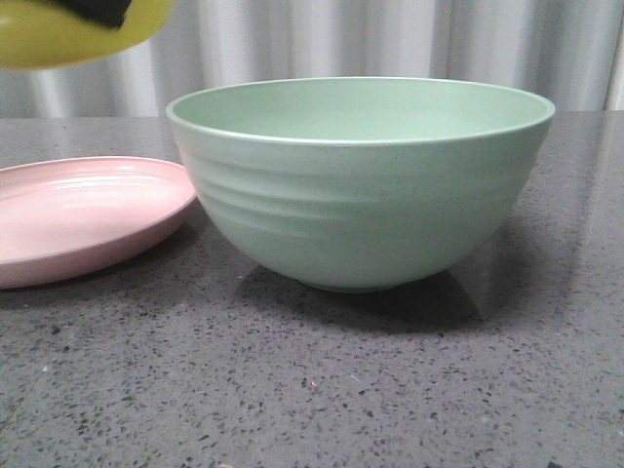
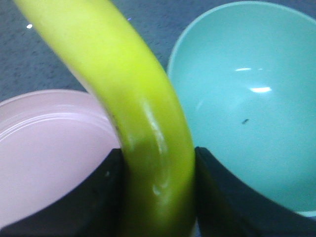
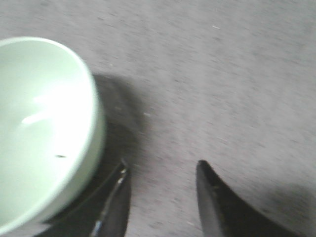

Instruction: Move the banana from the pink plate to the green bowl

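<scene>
From the front, your banana [image 1: 58, 34] hangs high above the pink plate [image 1: 88, 219], short of the green bowl [image 1: 361, 185]; letting go early would drop it outside. Left wrist: the left claw [image 2: 158, 197] is clamped on the banana. Right wrist: the right claw [image 3: 160, 197] is spread and empty over bare desk [image 3: 222, 89], just beside the bowl, nothing blocking.
</scene>
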Robot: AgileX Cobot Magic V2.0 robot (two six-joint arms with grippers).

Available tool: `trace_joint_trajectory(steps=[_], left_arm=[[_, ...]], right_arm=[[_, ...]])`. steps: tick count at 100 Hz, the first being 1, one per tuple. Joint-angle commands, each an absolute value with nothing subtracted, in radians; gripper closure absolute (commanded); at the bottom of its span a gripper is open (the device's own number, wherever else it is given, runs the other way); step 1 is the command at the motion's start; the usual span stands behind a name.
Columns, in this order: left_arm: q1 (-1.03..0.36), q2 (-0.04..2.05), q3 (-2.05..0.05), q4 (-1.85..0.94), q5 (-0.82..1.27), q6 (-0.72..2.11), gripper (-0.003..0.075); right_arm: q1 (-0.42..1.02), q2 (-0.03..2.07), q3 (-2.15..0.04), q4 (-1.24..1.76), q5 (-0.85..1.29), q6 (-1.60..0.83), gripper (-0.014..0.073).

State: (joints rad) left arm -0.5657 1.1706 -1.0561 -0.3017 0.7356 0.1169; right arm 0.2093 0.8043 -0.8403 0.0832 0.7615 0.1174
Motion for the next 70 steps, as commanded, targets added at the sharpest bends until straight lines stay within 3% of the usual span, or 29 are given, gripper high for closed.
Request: trace_joint_trajectory(steps=[1, 40, 70], left_arm=[[-0.628, 1.145, -1.110, -0.336, 0.687, 0.124, 0.0639], [-0.784, 1.179, -1.113, -0.366, 0.659, 0.124, 0.0638], [-0.824, 1.179, -1.113, -0.379, 0.642, 0.124, 0.0638]], right_arm=[[0.252, 0.855, -0.929, 0.148, 0.695, 0.102, 0.0270], [0.404, 1.112, -1.057, 0.557, 0.500, 0.102, 0.0270], [0.466, 1.254, -1.152, 0.647, 0.479, 0.102, 0.0270]])
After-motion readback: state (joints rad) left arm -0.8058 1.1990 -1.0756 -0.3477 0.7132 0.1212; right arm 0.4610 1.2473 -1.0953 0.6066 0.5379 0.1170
